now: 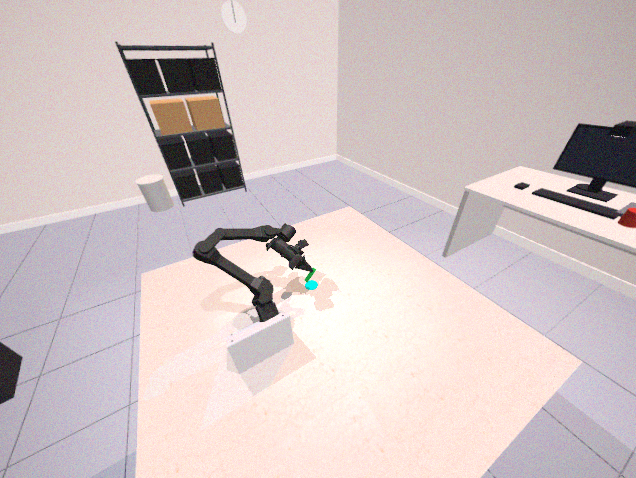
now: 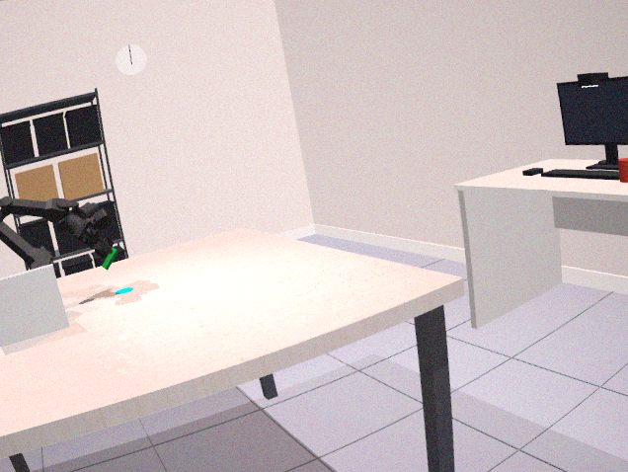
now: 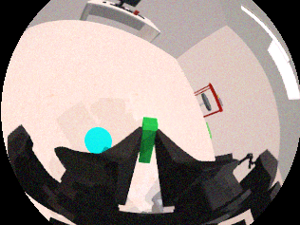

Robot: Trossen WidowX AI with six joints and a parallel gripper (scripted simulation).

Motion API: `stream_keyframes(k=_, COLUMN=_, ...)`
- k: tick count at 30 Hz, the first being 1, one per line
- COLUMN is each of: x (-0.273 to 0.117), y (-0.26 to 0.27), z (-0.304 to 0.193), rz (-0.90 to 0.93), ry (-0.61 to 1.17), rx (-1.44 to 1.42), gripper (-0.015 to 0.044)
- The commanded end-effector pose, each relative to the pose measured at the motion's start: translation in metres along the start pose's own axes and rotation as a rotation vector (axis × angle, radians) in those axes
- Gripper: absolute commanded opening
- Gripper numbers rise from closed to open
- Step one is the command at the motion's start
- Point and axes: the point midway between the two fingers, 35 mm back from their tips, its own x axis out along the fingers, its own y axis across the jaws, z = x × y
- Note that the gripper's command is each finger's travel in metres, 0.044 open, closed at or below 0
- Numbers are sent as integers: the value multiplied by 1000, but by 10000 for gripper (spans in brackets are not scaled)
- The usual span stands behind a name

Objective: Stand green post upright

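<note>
The green post (image 1: 310,274) (image 2: 109,259) (image 3: 148,140) is held in the air, tilted, with its lower end toward the arm's base side. My gripper (image 1: 312,270) (image 2: 113,249) (image 3: 149,131) is shut on it near its upper end and points obliquely down. The cyan circle (image 1: 311,285) (image 2: 123,290) (image 3: 98,140) lies flat on the table. In the exterior view the post hangs above and to the left of the circle, with a gap under it. In the wrist view the circle is left of the fingers, its lower edge close to the left finger.
The pale table top (image 1: 390,359) (image 2: 243,314) carries the arm's light grey base block (image 1: 262,343) (image 2: 30,309). A white desk (image 1: 555,215) (image 2: 508,188) with a monitor stands apart at the right. A shelf rack (image 1: 178,95) stands behind.
</note>
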Motion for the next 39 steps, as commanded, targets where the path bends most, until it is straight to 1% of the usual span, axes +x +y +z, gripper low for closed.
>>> stream_keyframes(k=1, x=-1, y=0, z=0, rz=1, ry=-28, rx=14, gripper=23)
stream_keyframes(k=39, x=-9, y=4, z=7, rz=59, ry=-262, rx=134, gripper=23)
